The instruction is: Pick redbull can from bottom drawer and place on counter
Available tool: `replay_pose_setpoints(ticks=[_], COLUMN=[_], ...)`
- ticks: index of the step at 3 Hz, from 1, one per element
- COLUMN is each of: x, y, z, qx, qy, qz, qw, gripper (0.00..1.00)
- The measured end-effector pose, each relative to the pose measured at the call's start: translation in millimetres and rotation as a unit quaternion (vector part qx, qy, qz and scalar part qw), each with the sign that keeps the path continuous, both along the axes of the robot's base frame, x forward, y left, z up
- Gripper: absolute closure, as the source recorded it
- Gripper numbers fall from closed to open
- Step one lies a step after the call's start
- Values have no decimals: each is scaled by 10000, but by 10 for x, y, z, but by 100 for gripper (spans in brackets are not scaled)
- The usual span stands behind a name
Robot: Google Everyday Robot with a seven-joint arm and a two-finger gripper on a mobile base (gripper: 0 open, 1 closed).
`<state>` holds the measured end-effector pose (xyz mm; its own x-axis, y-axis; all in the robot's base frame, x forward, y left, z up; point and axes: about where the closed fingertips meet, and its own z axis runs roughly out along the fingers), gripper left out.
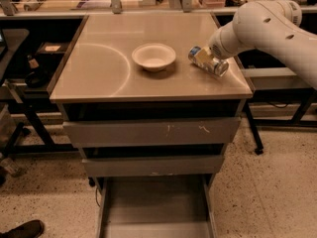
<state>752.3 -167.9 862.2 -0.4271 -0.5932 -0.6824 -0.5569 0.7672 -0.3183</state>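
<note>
While the white arm (270, 21) reaches in from the upper right of the frame, we see its gripper (205, 59) over the right part of the counter (99, 63), just right of the frame's centre line and well above the middle. Its fingers are opening around the redbull can (220, 68), which is tilted, almost on its side, with the blue end pointing up-left and the silver end pointing down-right. The can sits low over the counter's surface (we cannot tell whether its lower end touches it).

Near the can, on its left, a white bowl (154, 57) stands upright near the middle of the counter, apart from both can and gripper. Faint arc marks curve across the counter's left half.

Below the counter's front edge, in the centre of the frame, we see two scuffed grey drawers (151, 132), one above the other, both pushed nearly shut. Under them, at the bottom centre, the bottom drawer (153, 207) is pulled out, and we see its flat grey floor and low sides. A dark shoe (22, 229) shows on the speckled floor (262, 197) at the lower left corner.
</note>
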Motion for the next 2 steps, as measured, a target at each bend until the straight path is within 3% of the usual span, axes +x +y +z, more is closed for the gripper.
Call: replay_pose_setpoints(ticks=[2], x=[0], y=[1], z=[-1], qx=[0], qy=[0], qz=[0], qw=[10000], gripper=[36])
